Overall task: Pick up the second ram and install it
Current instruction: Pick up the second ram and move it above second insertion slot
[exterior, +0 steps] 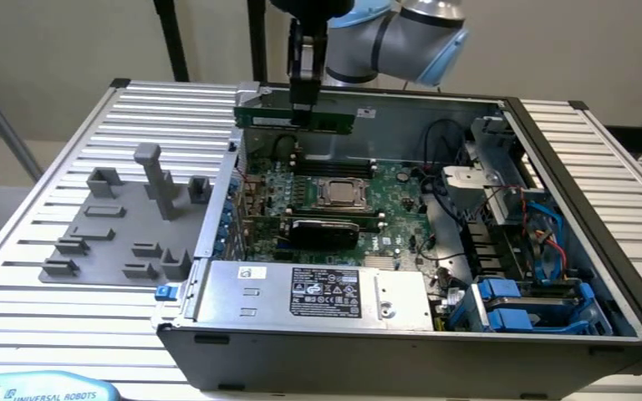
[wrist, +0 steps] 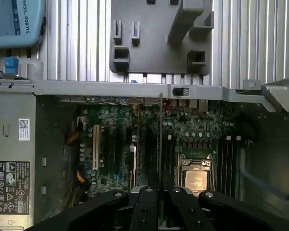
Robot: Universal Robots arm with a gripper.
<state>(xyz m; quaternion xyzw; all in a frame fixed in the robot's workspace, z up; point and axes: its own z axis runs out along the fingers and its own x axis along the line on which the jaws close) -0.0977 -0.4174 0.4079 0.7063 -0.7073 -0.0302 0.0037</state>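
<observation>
Second ram (exterior: pixel 271 118), one stick, between two jaws over one case (exterior: pixel 410 355).

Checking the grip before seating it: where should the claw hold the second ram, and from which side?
Mid-length on its upper long edge, from above, pinching the two flat faces. The second ram hangs level and on edge, so this hold, which the claw has now, should balance it and leave the lower edge bare.

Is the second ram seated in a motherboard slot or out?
Out: the gripper holds the second ram in the air above the open case, clear of the motherboard.
</observation>
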